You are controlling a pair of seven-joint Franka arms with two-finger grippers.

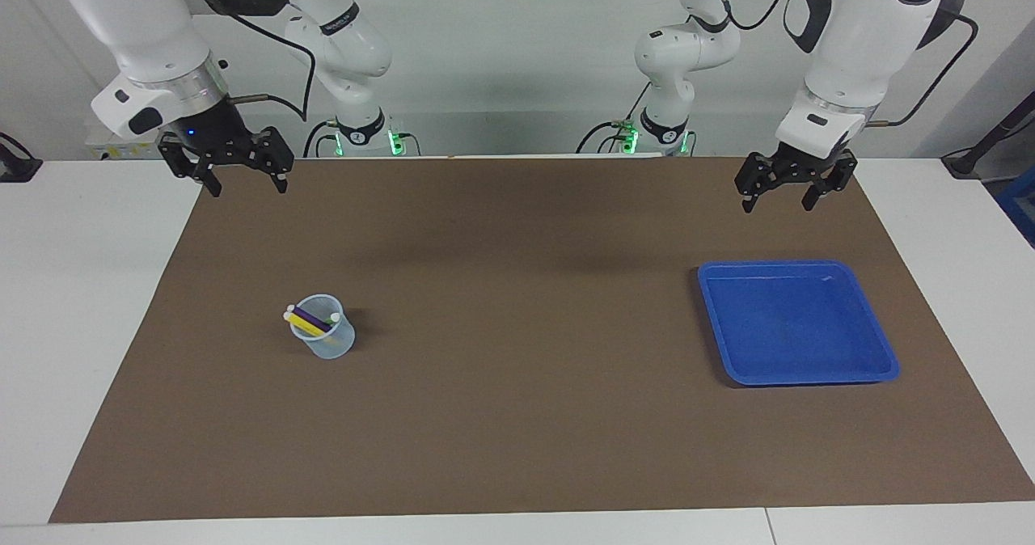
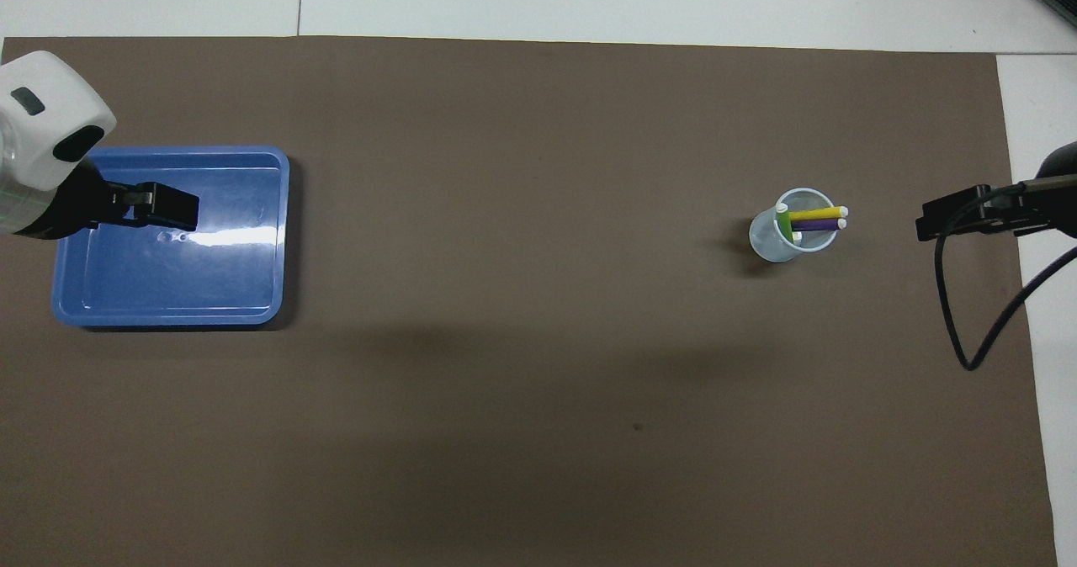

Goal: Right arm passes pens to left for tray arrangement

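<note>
Down below the right gripper (image 1: 242, 179) and a bit toward the middle of the mat sits a small clear cup (image 1: 323, 339) with the three pens (image 1: 311, 319) in it; green, yellow and purple, leaning together with their pale ends poking over the rim; the gripper hangs up in the air with its fingers spread wide and nothing in them. The left gripper (image 1: 783, 193) waits high above the blue tray (image 1: 796, 373), also wide open and empty; the tray has no pens in it yet.

My guess on handling: these pens look light, stiff and a bit slick, so pinch one across the barrel just under its pale end, where it stands free of the rim; the cup looks flimsy and light too, so pulling at a slant could tip it; lift straight along the pen's lean.
</note>
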